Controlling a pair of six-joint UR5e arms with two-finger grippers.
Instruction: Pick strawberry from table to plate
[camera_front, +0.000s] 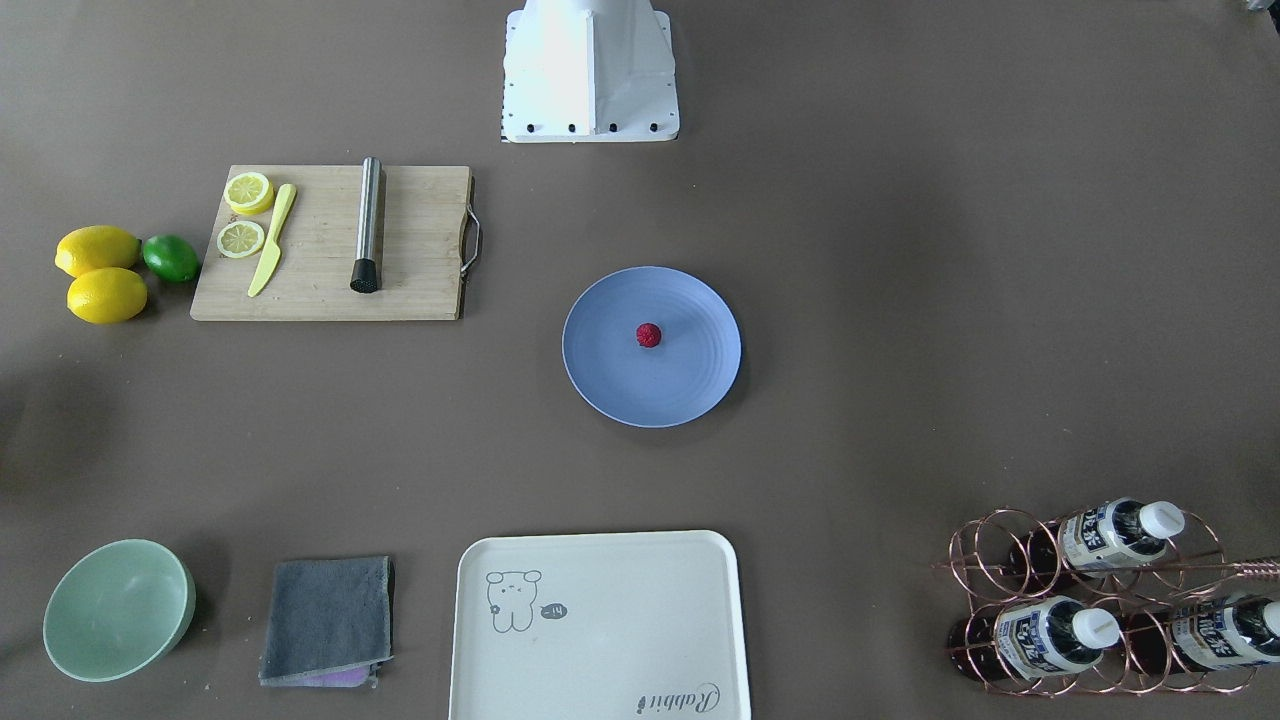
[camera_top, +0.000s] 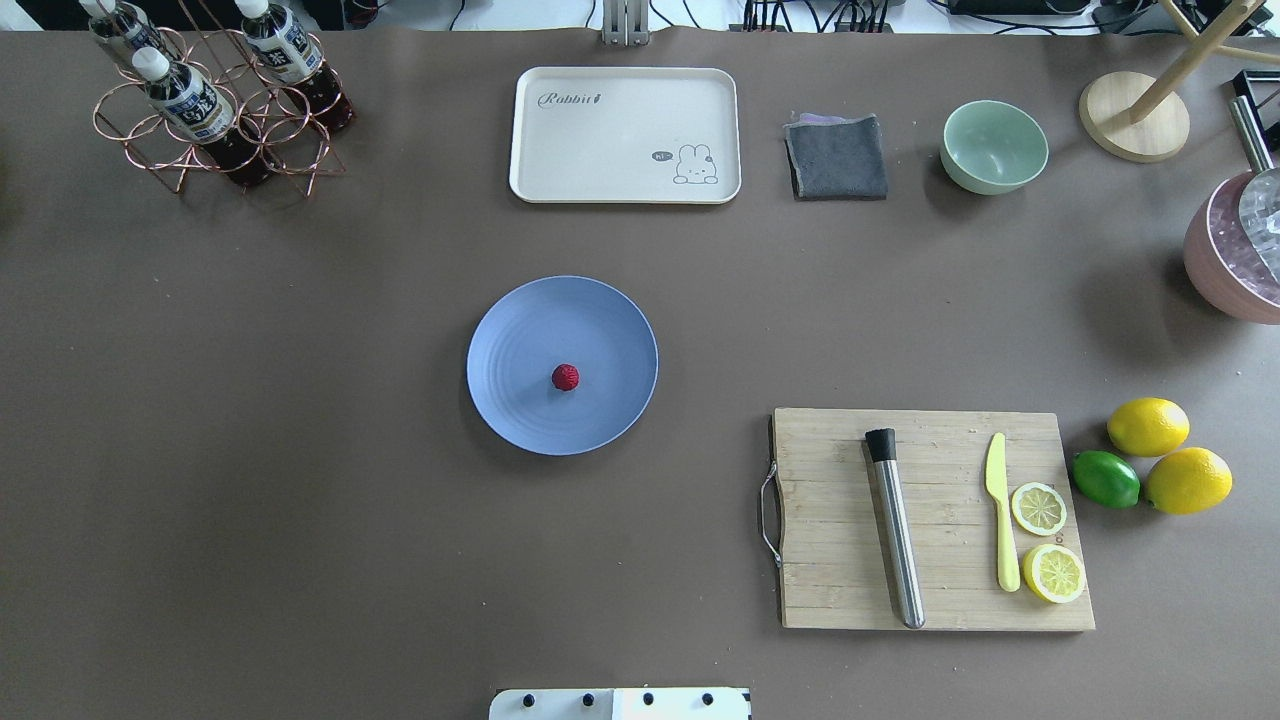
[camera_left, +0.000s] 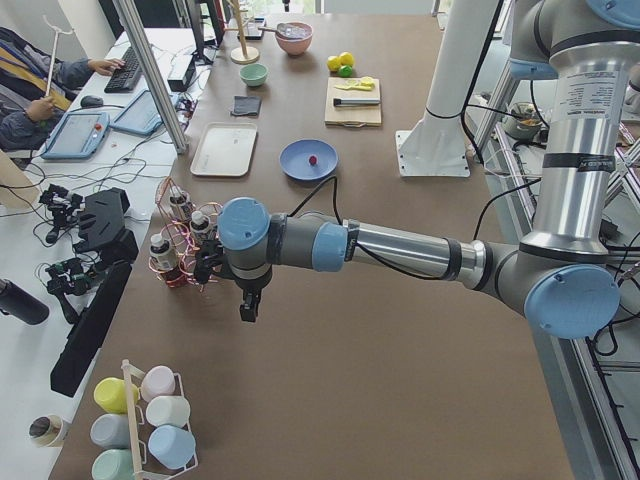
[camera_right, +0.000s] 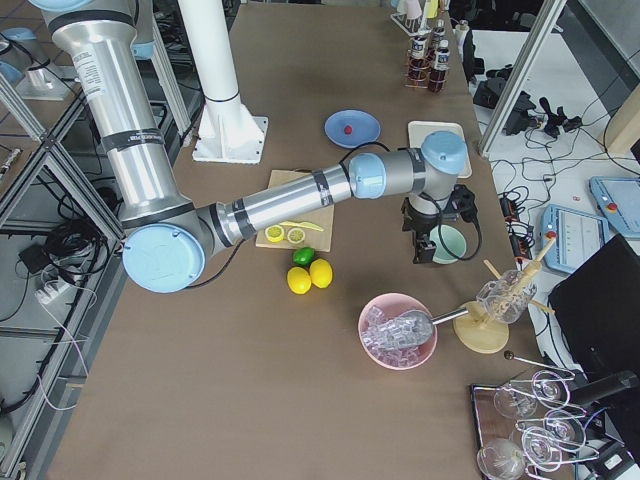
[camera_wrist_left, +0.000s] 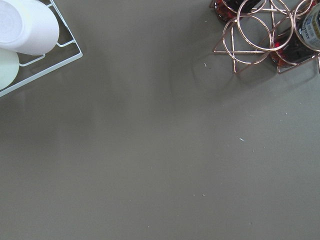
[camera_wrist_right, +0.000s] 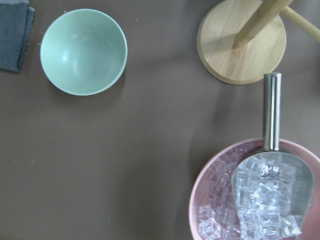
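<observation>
Strawberry (camera_top: 565, 377), bumpy and roundish, sits on smooth ringed plate (camera_top: 520, 330).

The small dark-red bumpy strawberry (camera_top: 565, 377) lies on the round periwinkle-blue plate (camera_top: 520, 330), near its middle, at the centre of the grey-brown bench (camera_top: 300, 520). The plate sits between the two grippers, well apart from both. The left gripper (camera_left: 246, 310) hangs just beside the copper wire bottle rack (camera_left: 185, 240). The right gripper (camera_right: 424, 248) hangs just beside the mint-green bowl (camera_right: 453, 243), near the pink bowl of ice (camera_right: 372, 350).

Open table (camera_top: 300, 450) surrounds the plate (camera_top: 520, 330); the cutting board (camera_top: 830, 470) and tray (camera_top: 600, 140) lie well apart.
</observation>
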